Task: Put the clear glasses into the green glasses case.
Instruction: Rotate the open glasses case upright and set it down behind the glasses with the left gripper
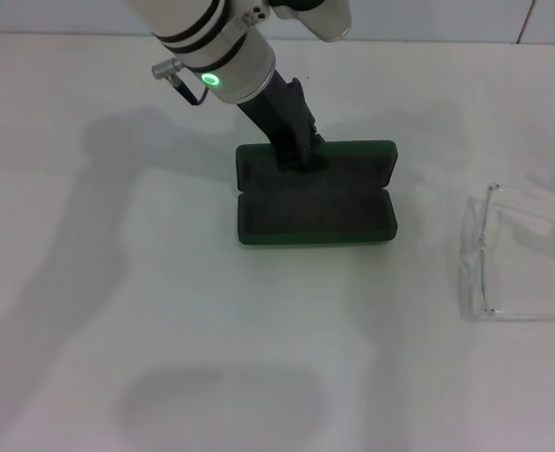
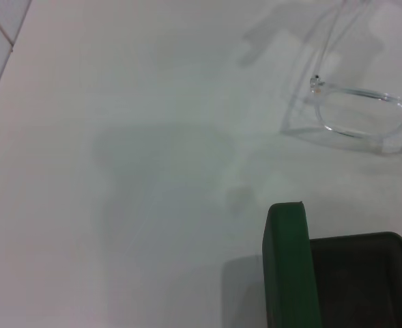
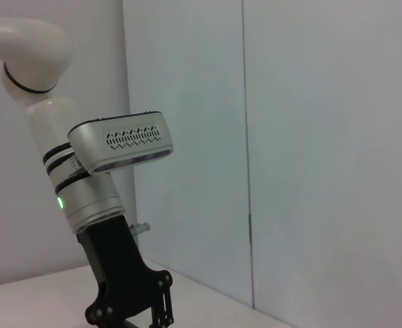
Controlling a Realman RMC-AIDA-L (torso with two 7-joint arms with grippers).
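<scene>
1. On the white table (image 1: 117, 282), near the middle, the case (image 1: 315, 212) lies open with its grey lining up, lid half at the back and tray half at the front.
2. Left gripper (image 1: 301, 155) is down on the lid half, at the back edge of the case; I cannot tell whether its fingers are apart or closed, since the black body hides the tips.
3. Well to the right of the case, the glasses (image 1: 503, 254) lie on the table with their arms unfolded, apart from the case and untouched by either arm.
4. Right gripper does not show in any view; its wrist camera looks across at the left arm and the wall, so that arm seems parked off to the side.
5. Judged from this, the opening step looks finished and the pickup has not begun.
6. Next, an arm must reach the glasses, take them by the frame without flexing it, and carry them over the tray half.
7. Their arms would likely need folding for the glasses to fit, and clear plastic is easy to misjudge.
</scene>
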